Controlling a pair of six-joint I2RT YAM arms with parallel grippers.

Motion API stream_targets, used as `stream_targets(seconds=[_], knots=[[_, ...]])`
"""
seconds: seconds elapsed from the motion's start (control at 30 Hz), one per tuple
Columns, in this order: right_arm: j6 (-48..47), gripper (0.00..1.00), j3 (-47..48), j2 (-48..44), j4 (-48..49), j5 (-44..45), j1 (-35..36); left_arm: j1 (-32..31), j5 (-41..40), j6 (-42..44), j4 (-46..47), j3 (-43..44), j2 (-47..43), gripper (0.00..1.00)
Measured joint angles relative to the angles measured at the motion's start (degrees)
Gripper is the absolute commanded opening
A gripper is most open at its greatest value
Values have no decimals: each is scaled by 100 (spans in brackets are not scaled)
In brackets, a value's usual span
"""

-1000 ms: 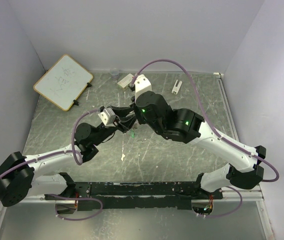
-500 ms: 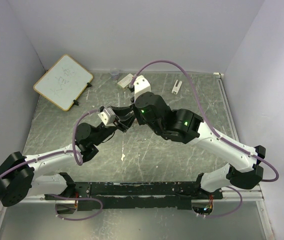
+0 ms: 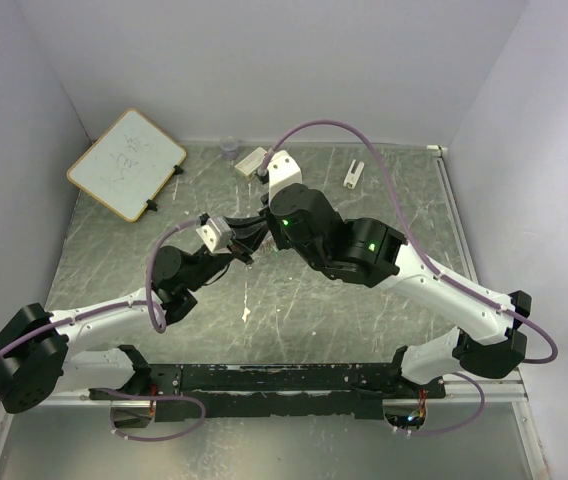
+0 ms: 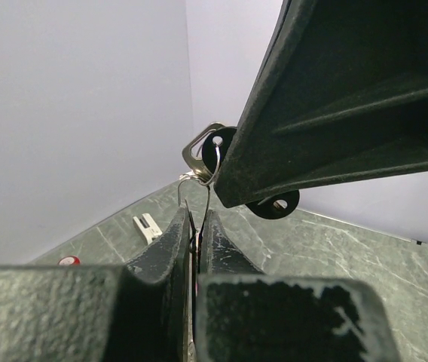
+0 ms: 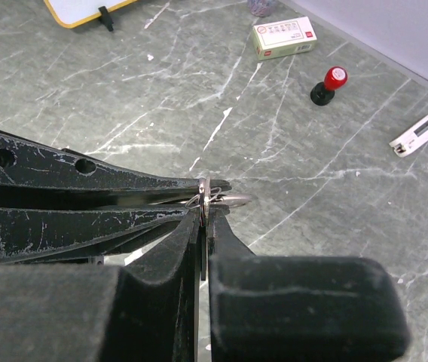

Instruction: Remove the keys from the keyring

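Both grippers meet above the middle of the table in the top view. My left gripper (image 4: 197,215) (image 3: 247,245) is shut on the thin silver wire of the keyring (image 4: 209,190) (image 5: 202,197), which rises from between its fingers. My right gripper (image 5: 206,212) (image 3: 274,216) is shut on a flat black key head (image 4: 275,204) that pokes out on both sides of its finger. A silver triangular key bow (image 4: 197,148) hangs on the ring just above. In the right wrist view the left gripper's fingers (image 5: 123,181) come in from the left and touch the ring.
A whiteboard (image 3: 126,163) lies at the back left. Near the back wall stand a white box (image 5: 284,38), a red-and-black stamp (image 5: 328,84), a small clear cup (image 3: 228,148) and a white clip (image 5: 415,136). Walls close in the table on three sides.
My left gripper has closed onto the keyring wire. Both grippers stayed in place, and the green bit seen below them a second ago no longer shows.
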Motion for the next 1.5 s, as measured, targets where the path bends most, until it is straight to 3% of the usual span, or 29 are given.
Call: stream_targets(seconds=[0.37, 0.87, 1.5], knots=[[7, 0, 46, 13, -144, 20, 0, -4, 103, 289, -162, 0, -48, 7], [216, 0, 1375, 431, -1552, -59, 61, -35, 474, 1119, -809, 101, -682, 7], [7, 0, 1244, 511, -1958, -146, 74, 17, 1519, 1705, -2315, 302, -1126, 7]])
